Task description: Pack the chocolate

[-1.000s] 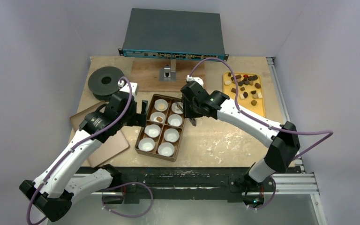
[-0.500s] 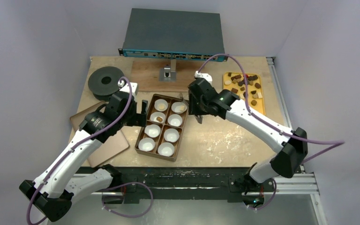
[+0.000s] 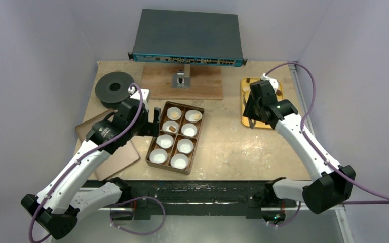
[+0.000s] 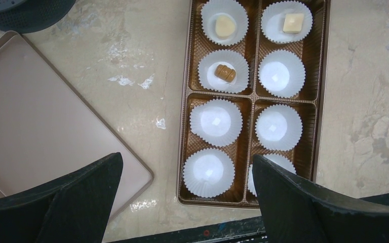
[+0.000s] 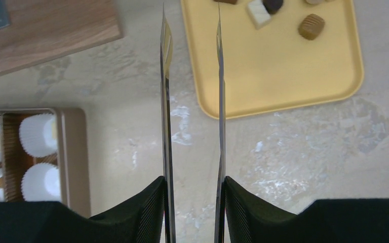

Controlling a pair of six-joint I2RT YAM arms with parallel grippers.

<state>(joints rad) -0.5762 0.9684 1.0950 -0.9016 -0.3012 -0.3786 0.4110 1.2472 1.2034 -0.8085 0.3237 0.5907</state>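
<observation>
Under halfway, at a guess. Counting the box [image 4: 184, 131] from the left wrist view: eight paper cups [image 4: 216, 121], three with chocolate [image 4: 225, 73] in them, all at the far end. A cream round far left, a cream square far right, a tan ridged piece just near of the round. Five cups bare, one partly behind a finger.

Rest of the chocolate on the yellow tray [image 5: 283, 76], far right on the counter [image 3: 233, 147], well apart from the box. Only a few pieces at the edge of the right wrist view, and most of the tray behind the arm from above, so no fair count of the stock; probably enough for five cups.

Right claw [image 5: 191, 20] by the tray's left edge, blades parted a little, nothing between them. Left claw [image 4: 185, 159] spread wide by the left side of the box, holding nothing.

Left to do, as judged: fetch and drop five more pieces, one per cup.

No brand, label or writing legible anywhere. Front strip of the rack unit [image 3: 187, 35] at the far edge too small to read. No print visible on box, cups or tray.
</observation>
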